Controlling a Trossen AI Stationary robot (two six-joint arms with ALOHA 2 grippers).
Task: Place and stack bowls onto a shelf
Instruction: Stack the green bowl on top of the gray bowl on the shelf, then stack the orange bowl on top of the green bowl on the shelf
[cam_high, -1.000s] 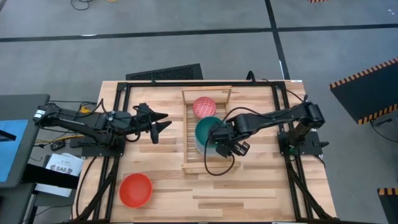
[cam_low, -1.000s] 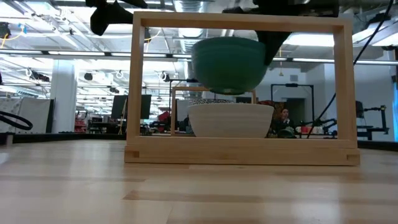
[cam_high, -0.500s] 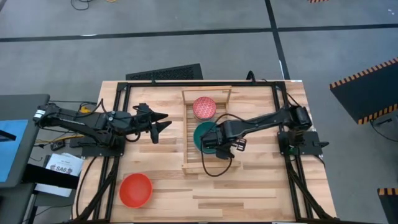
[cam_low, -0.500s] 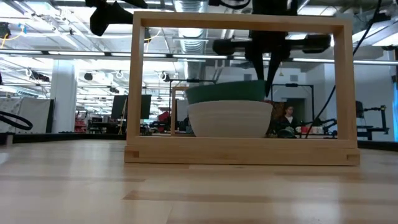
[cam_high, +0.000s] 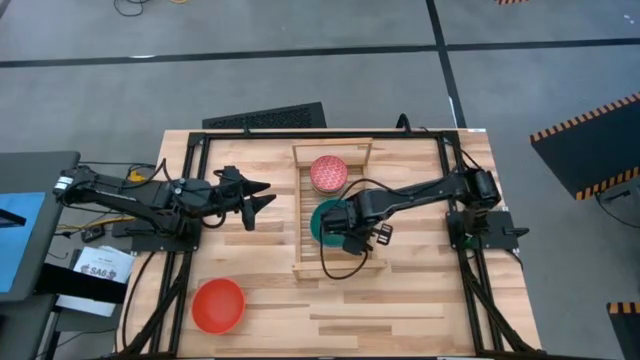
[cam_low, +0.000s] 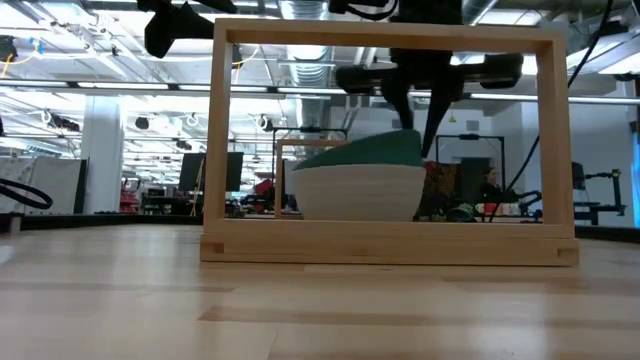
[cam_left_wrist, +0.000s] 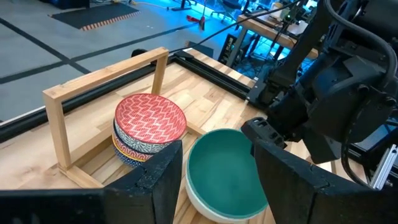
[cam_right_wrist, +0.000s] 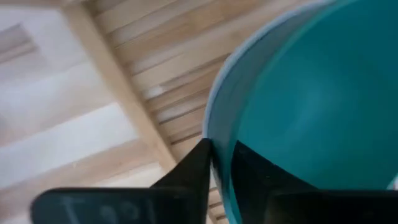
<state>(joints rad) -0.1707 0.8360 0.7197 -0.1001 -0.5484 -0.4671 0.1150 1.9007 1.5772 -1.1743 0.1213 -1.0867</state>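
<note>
**Op:** Teal bowl (cam_high: 325, 222) sits mid-shelf, nested in the white bowl (cam_low: 355, 195). It is tilted, with one side of the rim riding higher.

**QA:** Shelf position?

**Op:** The shelf (cam_high: 300, 200) is a slatted wood rack in the middle of the table, and I place everything from it. The right gripper (cam_high: 342, 232) is over the middle of the shelf, at the teal bowl's rim.

**QA:** Is the claw holding it?

**Op:** I see the jaws parted only a little, one finger (cam_right_wrist: 193, 168) outside the rim and one inside. The bowl's weight is on the white bowl. I can't confirm a pinch, so I read it as slightly open.

**QA:** Left side?

**Op:** The left gripper (cam_high: 258, 197) hangs above the table just left of the shelf, pointing at it. Its jaws are partly open with nothing between them.

**QA:** Other bowls?

**Op:** A red-patterned bowl (cam_left_wrist: 149, 118) is stacked on a blue-patterned bowl (cam_left_wrist: 127, 152) at the shelf's far end, just beside the teal stack. A plain red bowl (cam_high: 218, 305) is off the shelf on the table, well apart toward the near left corner.
</note>
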